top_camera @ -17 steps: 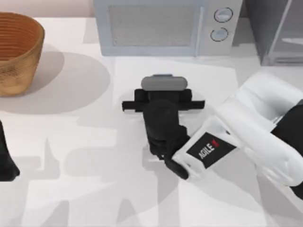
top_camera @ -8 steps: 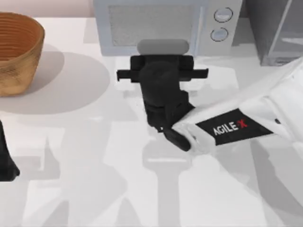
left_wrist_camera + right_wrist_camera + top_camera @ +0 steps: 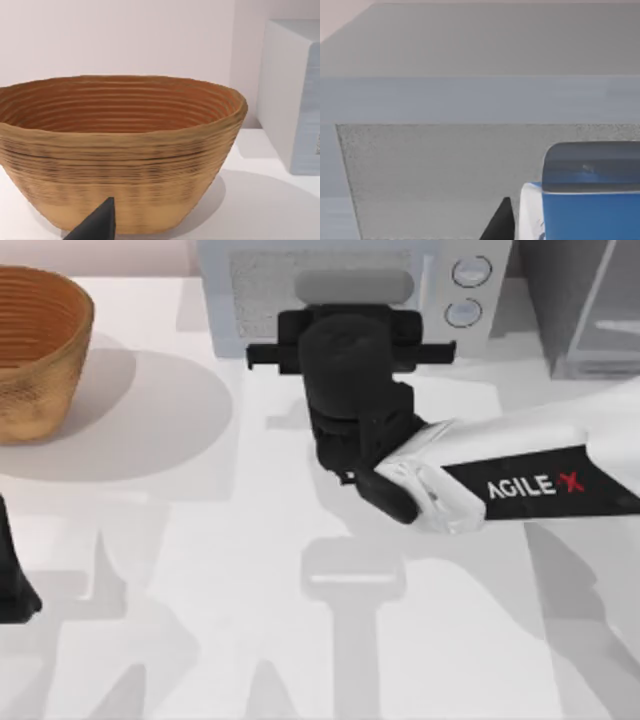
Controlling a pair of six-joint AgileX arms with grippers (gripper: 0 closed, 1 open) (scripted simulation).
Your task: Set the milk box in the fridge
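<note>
Basket (image 3: 35, 350) of woven wicker sits at the upper left of the top view on the white desk (image 3: 200, 620), and the left wrist view shows it side-on, with a corner of the light grey microwave (image 3: 292, 95) at its right edge. The left pincer (image 3: 12, 575) is parked at the lower left edge of the top view; I cannot tell how its fingers stand, though one dark fingertip (image 3: 97, 225) pokes into the bottom of the left wrist view. At upper centre of the top view the right pincer (image 3: 350, 315) is held in front of the microwave's door, its black wrist pointing at the microwave and the white AgileX forearm running off toward the right edge. From above, the arm covers its load; the right wrist view reveals the milk box (image 3: 590, 200) at lower right, blue face and white side, with one dark finger (image 3: 500, 222) pressed against its side, so the pincer is clamped on the carton. The fridge (image 3: 590, 305), dark grey with a pale frame, stands at the top view's upper right corner.
</note>
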